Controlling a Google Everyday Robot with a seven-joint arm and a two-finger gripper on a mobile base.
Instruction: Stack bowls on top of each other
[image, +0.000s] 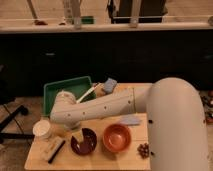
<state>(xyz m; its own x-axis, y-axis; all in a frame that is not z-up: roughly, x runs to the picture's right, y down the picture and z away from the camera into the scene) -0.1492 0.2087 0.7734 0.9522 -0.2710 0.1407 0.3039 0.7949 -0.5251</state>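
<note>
The wooden table (107, 161) is showing only a thin strip of bare wood between the bowls and its near edge, and a little more open top is lying at the back, between the green bin (60, 89) and the robot's body. The maroon bowl (85, 143) is sitting upright near the front, glossy and dark, just beside the orange bowl (117, 138) on its right. The two are similar in size and are lying side by side, not stacked, though I cannot tell whether their rims are touching. The gripper (78, 132) is hanging at the maroon bowl's back left rim with its fingers spread. It seems to be held just above the rim, but the view is too poor to say whether it is touching. The white arm (100, 107) is stretching across the table from right to left above the bowls, hiding much of the middle. A white cup (42, 129) is standing at the left edge, a flat tan and dark tool (53, 149) is lying in front of it, and a small dark cluster (143, 149) is resting right of the orange bowl.
</note>
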